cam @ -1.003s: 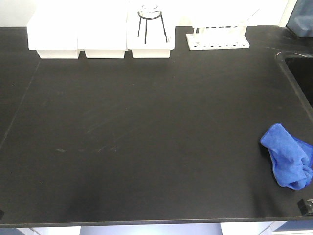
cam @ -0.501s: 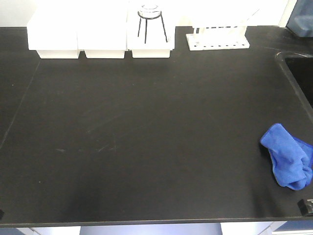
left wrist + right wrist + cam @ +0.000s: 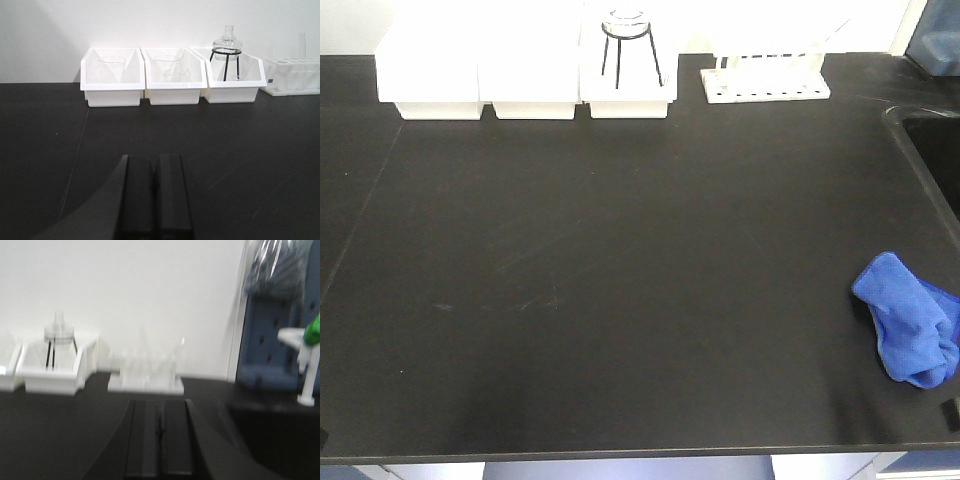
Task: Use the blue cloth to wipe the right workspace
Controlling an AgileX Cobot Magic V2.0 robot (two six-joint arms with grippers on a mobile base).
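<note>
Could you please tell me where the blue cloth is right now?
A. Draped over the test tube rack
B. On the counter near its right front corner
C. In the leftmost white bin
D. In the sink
B: the cloth lies crumpled on the black counter close to its right front corner, well away from the bins and rack at the back.

Three bins (image 3: 174,95) line the back of the bench (image 3: 250,150), well ahead of the left gripper (image 3: 152,200), with a flask (image 3: 227,40) in the rightmost. The tube rack (image 3: 146,375) stands straight ahead of the right gripper (image 3: 160,440), with the sink (image 3: 932,150) ahead-right. The cloth (image 3: 910,320) lies on the bench, short of the sink.
</note>
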